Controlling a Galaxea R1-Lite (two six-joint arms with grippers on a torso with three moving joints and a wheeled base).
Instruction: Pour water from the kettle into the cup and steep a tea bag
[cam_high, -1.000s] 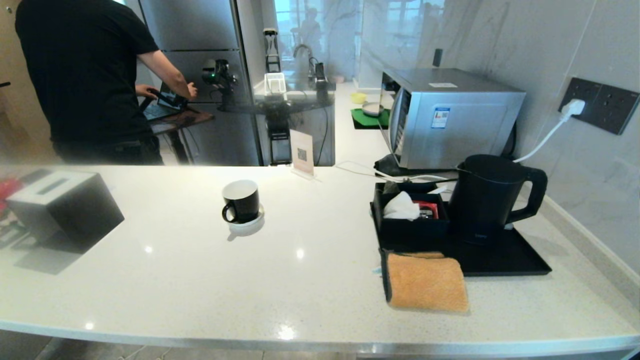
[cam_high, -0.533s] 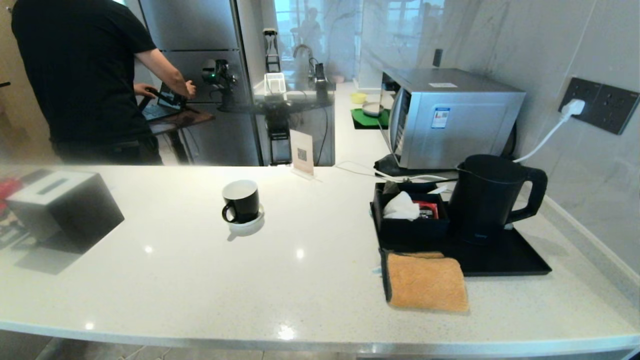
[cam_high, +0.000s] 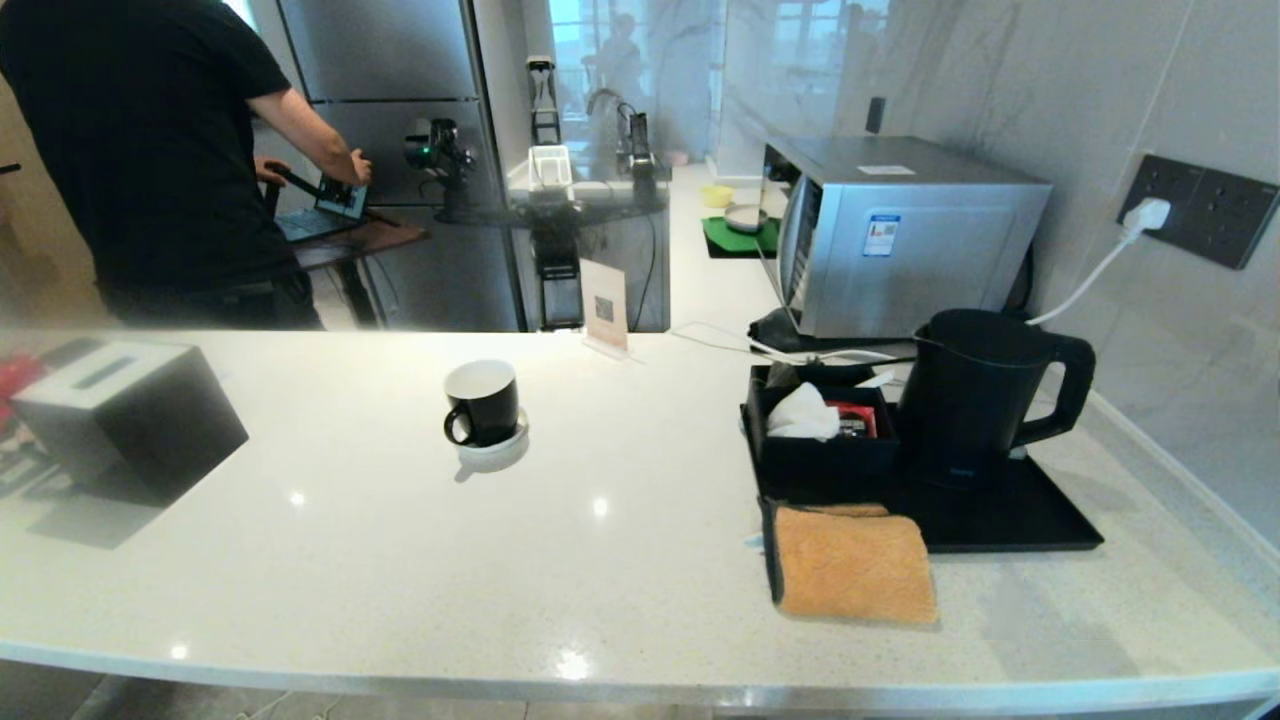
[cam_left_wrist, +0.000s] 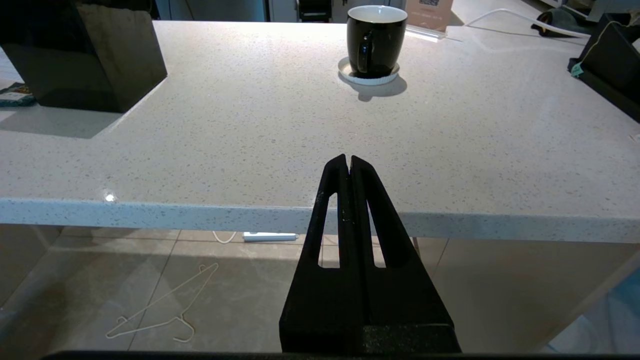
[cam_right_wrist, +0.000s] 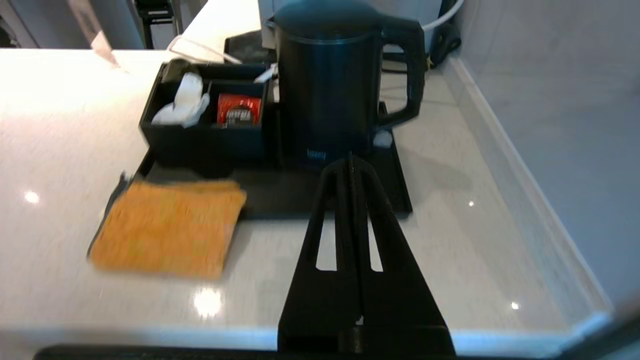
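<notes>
Right gripper (cam_right_wrist: 350, 159), jaws pressed together and empty, points at the kettle (cam_right_wrist: 330, 80) on its black tray (cam_right_wrist: 395, 190) — the reach is only beginning. Next it must open for the handle (cam_right_wrist: 407, 75). Farther left, the cup (cam_high: 483, 401) waits on its saucer.

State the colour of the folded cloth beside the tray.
Orange cloth, clearest in the head view.

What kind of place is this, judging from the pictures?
Most likely a kitchen or pantry area. A microwave stands on the white counter by the wall, a black kettle sits on a tray, and a tall steel fridge stands behind.
</notes>
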